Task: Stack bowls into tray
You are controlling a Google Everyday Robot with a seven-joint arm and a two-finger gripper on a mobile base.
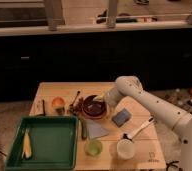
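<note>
Just left of the jaws, whose opening I cannot tell, 2 bowls sit nested on the desk, right of the tray; probably light, rigid, slick, best pinched at the rim.

Gripper: at the dark maroon-brown round bowl, mid-table.
Large rectangular green plastic tray: floor mostly free; yellow corn cob along its left side.
In front of bowl, right of tray: grey-blue cloth, small green cup.
Right: white cup, white-handled brush.
</note>
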